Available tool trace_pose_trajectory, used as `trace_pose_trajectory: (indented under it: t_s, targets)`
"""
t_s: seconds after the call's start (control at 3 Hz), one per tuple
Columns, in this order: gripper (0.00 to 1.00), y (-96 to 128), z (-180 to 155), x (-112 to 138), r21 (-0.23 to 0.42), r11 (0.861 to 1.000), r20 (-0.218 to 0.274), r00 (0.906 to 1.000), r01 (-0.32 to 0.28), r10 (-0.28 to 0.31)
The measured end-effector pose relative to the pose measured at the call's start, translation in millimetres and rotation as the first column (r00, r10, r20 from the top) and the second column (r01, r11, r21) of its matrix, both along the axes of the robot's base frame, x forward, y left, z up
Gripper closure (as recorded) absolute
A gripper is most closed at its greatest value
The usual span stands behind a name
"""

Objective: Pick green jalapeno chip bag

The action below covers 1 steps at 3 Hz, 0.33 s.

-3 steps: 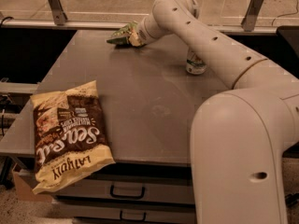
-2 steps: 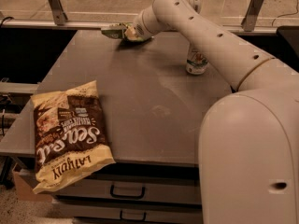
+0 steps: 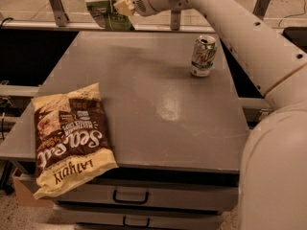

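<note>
Plainly, the pick is nearly made: the cream-coloured two-finger gripper [image 3: 123,6] sits at the top of the camera view, above the far edge of the flat grey metal table [image 3: 158,104]. Its fingers are pinched onto the right-hand edge of the small, dark, crinkly green jalapeno chip bag [image 3: 106,11], which hangs in the air, apparently clear of the tabletop, with its pale lettering facing the camera. To finish well, the hold should stay firm but not crushing. The pinch is on one edge only, so the limp bag will likely swing or slip if moved sharply. A slow, level carry with the bag hanging straight down seems wisest. The nearest obstacle is the metal rail [image 3: 48,25] just behind and below the bag, with its upright post [image 3: 55,4] to the left, so any sideways or downward move ought to stay clear of those. The white-and-green aluminium soda can [image 3: 203,55] stands upright near the table's right side, beneath the thick white arm [image 3: 240,28]; a low sweep of the arm could knock it over. The large brown-and-cream chip bag [image 3: 69,138] lies flat at the near left corner, overhanging the edge above the grey drawers [image 3: 130,195], well apart from the gripper and no hindrance.
</note>
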<state>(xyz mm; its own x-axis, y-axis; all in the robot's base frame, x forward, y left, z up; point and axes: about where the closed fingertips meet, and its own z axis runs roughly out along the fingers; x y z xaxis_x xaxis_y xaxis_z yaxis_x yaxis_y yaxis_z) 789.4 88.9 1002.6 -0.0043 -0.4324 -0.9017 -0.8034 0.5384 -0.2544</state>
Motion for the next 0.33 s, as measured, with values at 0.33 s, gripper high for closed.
trace_pose_trajectory:
  t_s: [0.33]
  targets:
    - [1.0,8.3,4.6,-5.0,0.018,1.0,0.002,0.9997,-0.023,0.023]
